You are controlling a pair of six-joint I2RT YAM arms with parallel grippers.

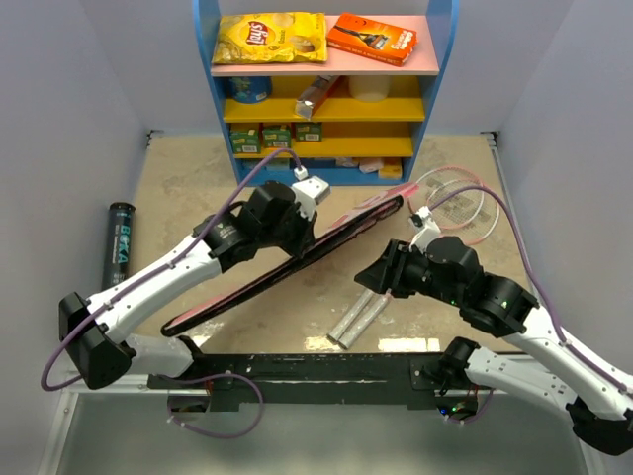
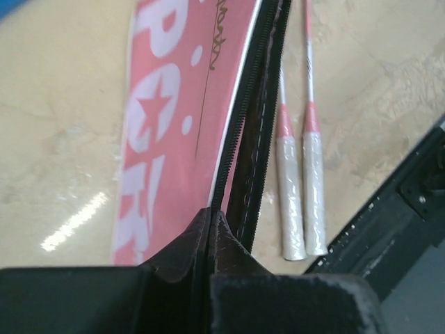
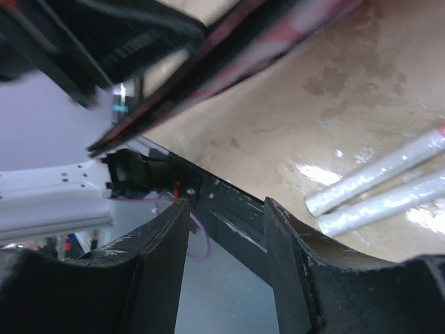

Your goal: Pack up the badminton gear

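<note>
Far left on the table (image 1: 188, 198), well apart from everything else, lies the long black tube (image 1: 119, 245), with teal letters down its side that look like "BOKA". At the back stands a blue shelf (image 1: 206, 59), and on the left of its pink top board is a yellow crisp packet (image 1: 269, 38) bearing the red "Smith's" badge. Below it, the left gripper (image 2: 211, 219) is pinched tight on the black zip edge of the pink bag (image 2: 167, 104). The bag stands up on its edge and runs on a slant from near the left arm's base towards the foot of the shelf. Its pink face carries large white letters, of which "PORT" shows in the left wrist view, the O filled by a star. A thin line of script beside them is too small to read. On the right of the shelf top is the orange box (image 1: 372, 38), whose print is too small to make out. The two rackets (image 1: 358, 315) lie flat on the table side by side just right of the bag. Their white wrapped handles end close to the black base rail and their heads point away to the back right. The right gripper (image 3: 226, 236) hangs high over those handles, its jaws partly apart with nothing between them.
</note>
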